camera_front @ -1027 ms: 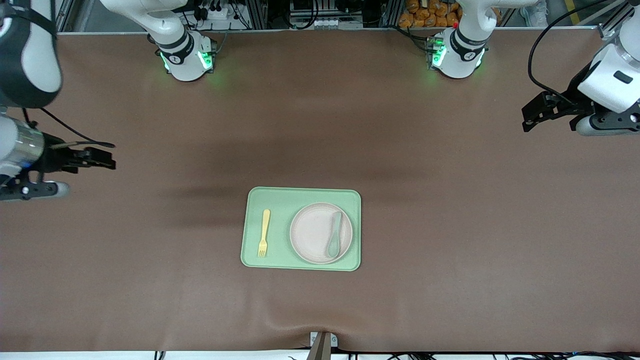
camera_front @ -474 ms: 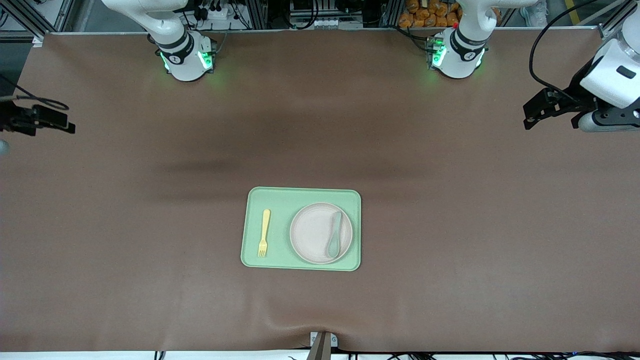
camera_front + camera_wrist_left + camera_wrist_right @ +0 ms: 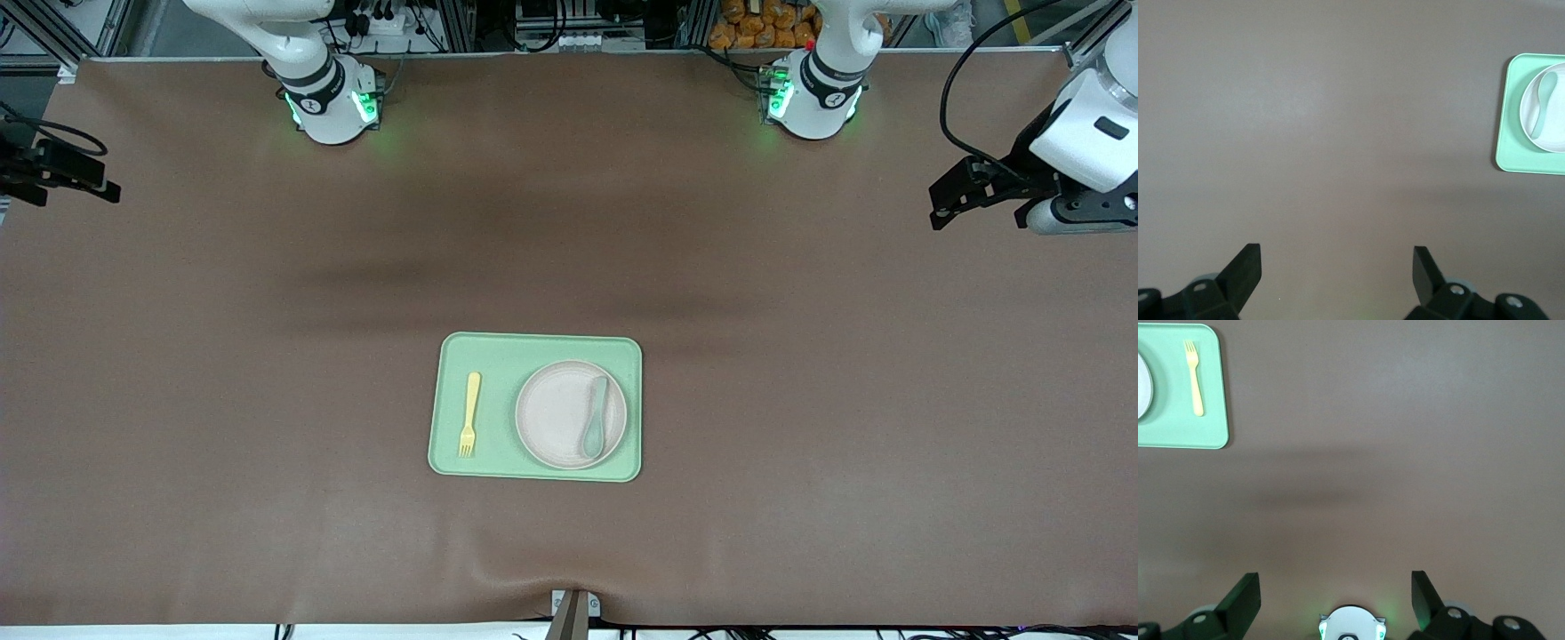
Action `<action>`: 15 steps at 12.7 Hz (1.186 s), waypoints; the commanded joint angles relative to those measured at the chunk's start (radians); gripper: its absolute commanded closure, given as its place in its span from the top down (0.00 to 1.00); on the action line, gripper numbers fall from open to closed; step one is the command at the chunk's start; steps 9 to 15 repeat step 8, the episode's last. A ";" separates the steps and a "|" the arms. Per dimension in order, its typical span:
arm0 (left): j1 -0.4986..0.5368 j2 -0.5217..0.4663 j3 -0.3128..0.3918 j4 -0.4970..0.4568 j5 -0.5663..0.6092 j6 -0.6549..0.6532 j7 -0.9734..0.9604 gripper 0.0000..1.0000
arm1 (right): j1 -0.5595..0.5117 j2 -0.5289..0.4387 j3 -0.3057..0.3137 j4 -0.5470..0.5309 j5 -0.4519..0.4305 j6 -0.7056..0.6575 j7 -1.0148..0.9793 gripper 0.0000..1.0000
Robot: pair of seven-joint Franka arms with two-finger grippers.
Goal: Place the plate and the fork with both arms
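plate (image 3: pixel 560 414) and fork (image 3: pixel 468 414) on tray (image 3: pixel 533 348) — both grippers wide, apart

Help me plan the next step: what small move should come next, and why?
Probably none: the plate and fork already lie on the tray. Left hand and right hand hang open over the table ends, so they should likely just wait.

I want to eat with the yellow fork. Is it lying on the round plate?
No, the small yellow plastic fork lies on the light-green rectangular tray beside the round off-white plate, which carries a grey-green spoon.
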 commanded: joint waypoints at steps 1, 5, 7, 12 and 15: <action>-0.001 -0.019 -0.005 -0.007 0.005 -0.011 -0.011 1.00 | -0.024 -0.021 0.044 -0.014 -0.022 -0.006 0.034 1.00; -0.001 -0.012 -0.008 0.010 0.001 -0.009 0.005 1.00 | -0.021 -0.036 0.047 -0.014 -0.042 0.005 0.031 1.00; -0.001 -0.003 -0.008 0.038 0.001 -0.009 0.006 1.00 | -0.011 -0.042 0.048 -0.014 -0.060 0.024 0.029 1.00; -0.001 -0.002 -0.008 0.041 0.001 -0.009 0.006 1.00 | -0.002 -0.050 0.048 -0.018 -0.066 0.043 0.029 1.00; -0.001 -0.002 -0.008 0.041 0.001 -0.009 0.006 1.00 | -0.002 -0.050 0.048 -0.018 -0.066 0.043 0.029 1.00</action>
